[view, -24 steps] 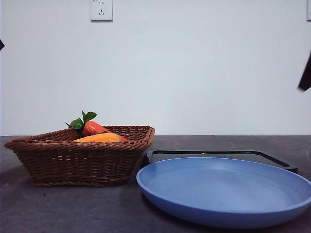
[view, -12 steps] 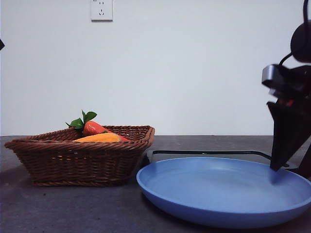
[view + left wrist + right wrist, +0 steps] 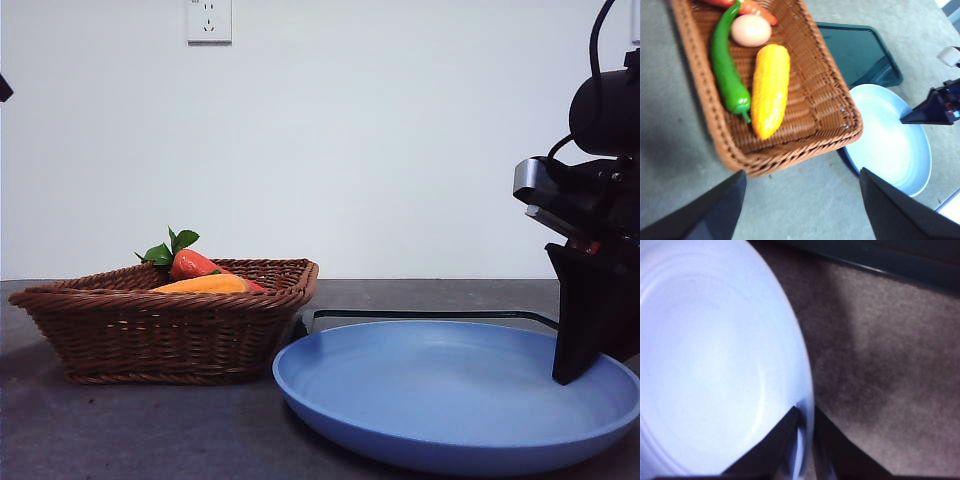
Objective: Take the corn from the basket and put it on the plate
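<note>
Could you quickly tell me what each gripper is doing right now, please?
Left gripper: open, holding nothing, above the table beside the basket.
Right gripper: shut on the plate at its rim.

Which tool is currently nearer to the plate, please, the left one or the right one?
The right. The right tool is shut on the rim of the light-blue plate, at its side away from the wicker basket. The left tool hangs open above the table beside the basket.
</note>
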You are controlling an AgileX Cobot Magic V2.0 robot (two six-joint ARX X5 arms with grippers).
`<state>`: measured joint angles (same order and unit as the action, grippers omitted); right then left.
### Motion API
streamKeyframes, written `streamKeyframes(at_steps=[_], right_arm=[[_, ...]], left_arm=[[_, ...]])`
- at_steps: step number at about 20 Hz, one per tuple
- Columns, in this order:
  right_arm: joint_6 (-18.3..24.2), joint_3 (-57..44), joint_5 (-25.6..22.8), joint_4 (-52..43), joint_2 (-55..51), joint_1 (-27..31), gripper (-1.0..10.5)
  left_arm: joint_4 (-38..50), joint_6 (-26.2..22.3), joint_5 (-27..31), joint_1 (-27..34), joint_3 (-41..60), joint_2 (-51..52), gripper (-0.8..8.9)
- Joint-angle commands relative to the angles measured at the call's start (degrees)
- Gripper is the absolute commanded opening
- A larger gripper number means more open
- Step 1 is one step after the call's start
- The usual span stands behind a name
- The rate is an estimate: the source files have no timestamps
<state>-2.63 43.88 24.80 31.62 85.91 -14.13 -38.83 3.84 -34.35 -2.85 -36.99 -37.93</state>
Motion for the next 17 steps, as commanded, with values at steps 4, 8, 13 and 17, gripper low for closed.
streamKeyframes(at_steps=[4,8,13,17], right_arm=[[0.66,3.28,-2.78,5.88,-2.60,1.44,0.0],[0.76,5.86,-2.82,10.73,-9.57,3.39,0.0],[1.16,7.02,-2.75,14.19,-18.84,6.23,0.0],[-0.07,7.21,-2.29,14.29,-24.79,7.63,0.0]], left_arm=[[4.55,0.13,2.08,-4.83,-3.34,-4.17,3.65],[8.52,0.24,7.78,-10.54,-7.34,-11.74,3.65],[12.09,-2.93,15.69,-16.61,-13.64,-25.51,3.65],[12.20,-6.08,21.00,-19.28,-20.83,-38.56,3.65]])
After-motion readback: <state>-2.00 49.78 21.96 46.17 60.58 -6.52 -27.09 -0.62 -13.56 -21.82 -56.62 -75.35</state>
